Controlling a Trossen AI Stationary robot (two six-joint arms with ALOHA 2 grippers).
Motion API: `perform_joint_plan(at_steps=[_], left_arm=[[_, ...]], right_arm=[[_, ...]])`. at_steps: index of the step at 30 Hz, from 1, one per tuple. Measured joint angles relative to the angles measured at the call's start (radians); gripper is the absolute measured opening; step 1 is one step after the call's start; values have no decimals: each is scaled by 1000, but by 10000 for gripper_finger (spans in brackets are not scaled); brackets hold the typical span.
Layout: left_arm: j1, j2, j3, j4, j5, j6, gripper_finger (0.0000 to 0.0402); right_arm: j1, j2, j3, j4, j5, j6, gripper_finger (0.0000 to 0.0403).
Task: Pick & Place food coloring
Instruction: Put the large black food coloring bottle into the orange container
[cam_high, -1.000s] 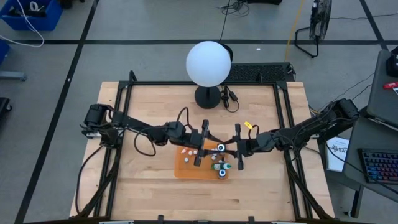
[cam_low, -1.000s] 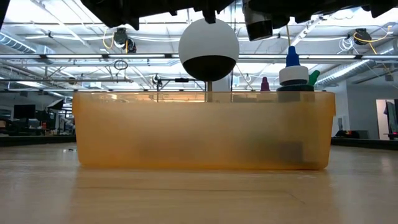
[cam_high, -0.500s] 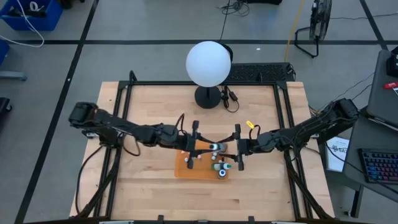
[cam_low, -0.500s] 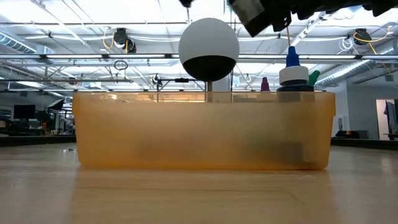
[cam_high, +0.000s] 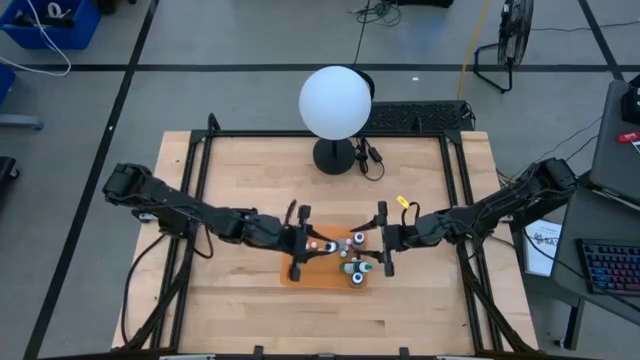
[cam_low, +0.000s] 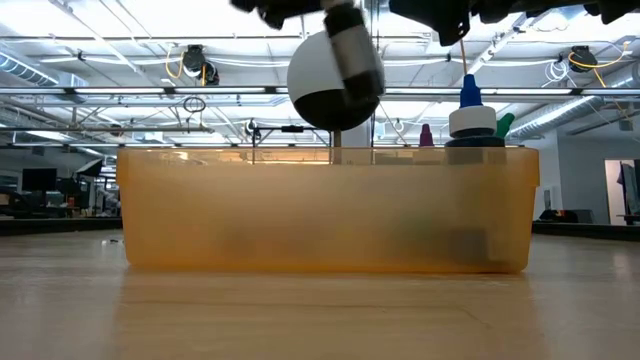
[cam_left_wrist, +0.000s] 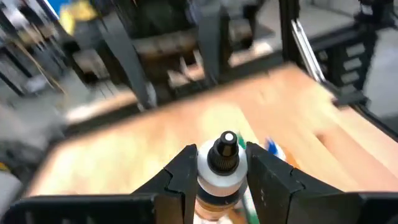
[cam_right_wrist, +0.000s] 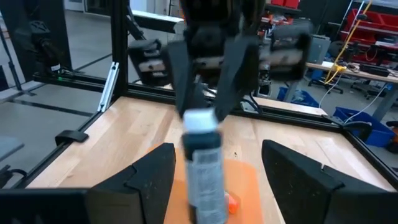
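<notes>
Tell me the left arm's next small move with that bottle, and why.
Probably lower it into the orange bin, then let go. The left gripper is shut on a food coloring bottle, held in the air above the bin in the low view. The right gripper hangs open just opposite, so moving away from it seems safest.

A white globe lamp (cam_high: 335, 101) stands on the wooden table (cam_high: 240, 170).
</notes>
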Motion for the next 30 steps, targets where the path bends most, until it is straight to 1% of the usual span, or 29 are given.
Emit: perform_joint_plan(at_steps=[4, 8, 13, 18, 22, 26, 30], left_arm=[[-17, 1, -3, -132, 3, -131, 116], [-49, 23, -4, -180, 6, -217, 116], [-79, 86, -4, -202, 9, -269, 116], [-82, 179, -4, -128, 10, -286, 116], [-66, 226, -4, -99, 47, -310, 116], [-55, 238, -3, -78, 105, -315, 116], [-57, 238, -3, -79, 98, -323, 116]], right_arm=[[0, 0, 0, -6, 0, 5, 226], [0, 0, 0, -1, 0, 6, 224], [0, 0, 0, 2, 1, 7, 223], [0, 0, 0, 5, 1, 6, 223], [0, 0, 0, 0, 1, 6, 223], [0, 0, 0, -5, 2, 7, 222], [0, 0, 0, 1, 2, 7, 223]])
